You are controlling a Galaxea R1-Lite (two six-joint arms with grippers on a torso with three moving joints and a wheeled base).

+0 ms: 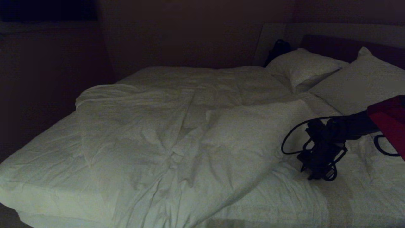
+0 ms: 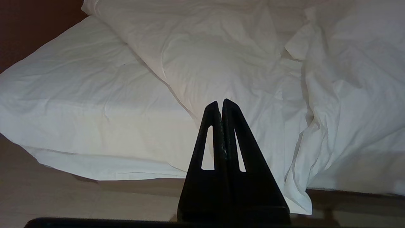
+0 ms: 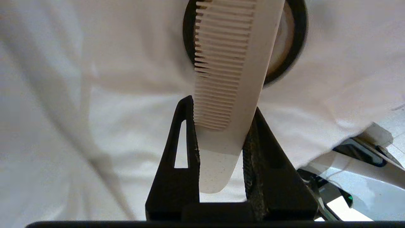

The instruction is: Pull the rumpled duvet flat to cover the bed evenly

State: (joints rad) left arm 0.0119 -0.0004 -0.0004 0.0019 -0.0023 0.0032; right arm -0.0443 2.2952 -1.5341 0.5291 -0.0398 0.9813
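On bed (image 1: 38,164): creased puffy duvet (image 1: 164,133); right gripper (image 3: 221,110) clamps toothed comb (image 3: 227,63).

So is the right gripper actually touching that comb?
Touching: the right wrist view shows the right gripper clamping the comb between both fingers.

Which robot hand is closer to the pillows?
The right. The right hand hangs over the duvet on the side of the bed where the pillows lie. The left hand is back off the bed's near side, far from them.
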